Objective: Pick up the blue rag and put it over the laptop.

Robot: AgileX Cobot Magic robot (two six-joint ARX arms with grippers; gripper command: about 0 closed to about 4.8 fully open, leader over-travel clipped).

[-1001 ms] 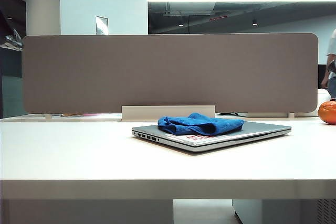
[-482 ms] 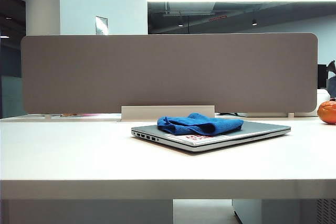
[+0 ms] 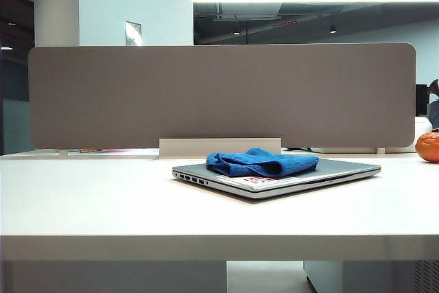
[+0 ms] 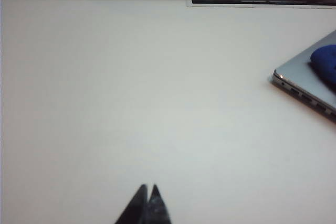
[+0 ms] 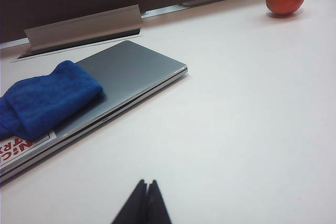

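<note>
Exterior view is showing me the blue rag (image 3: 262, 162) lying bunched on the closed lid of the laptop (image 3: 343, 169), which is sitting flat on the white table (image 3: 103, 204) in front of the grey divider panel (image 3: 219, 94); the rag is covering the middle of the lid and leaving the right part of it bare, and it is overlapping the edge of the white sticker (image 3: 264, 182) with red writing near the front edge. I am seeing neither arm in that view. An orange fruit (image 3: 428, 147) is resting on the table well to the right of the laptop. Through the left wrist camera I am looking at the left gripper (image 4: 148, 188) hanging over bare tabletop with its two dark fingertips pressed together and nothing between them, well apart from the laptop corner and its row of side ports (image 4: 310, 100). Through the right wrist camera I am watching the right gripper (image 5: 146, 183) with its tips likewise meeting and gripping nothing, poised over the table near the laptop's front side, with the rag and the fruit both beyond it
</note>
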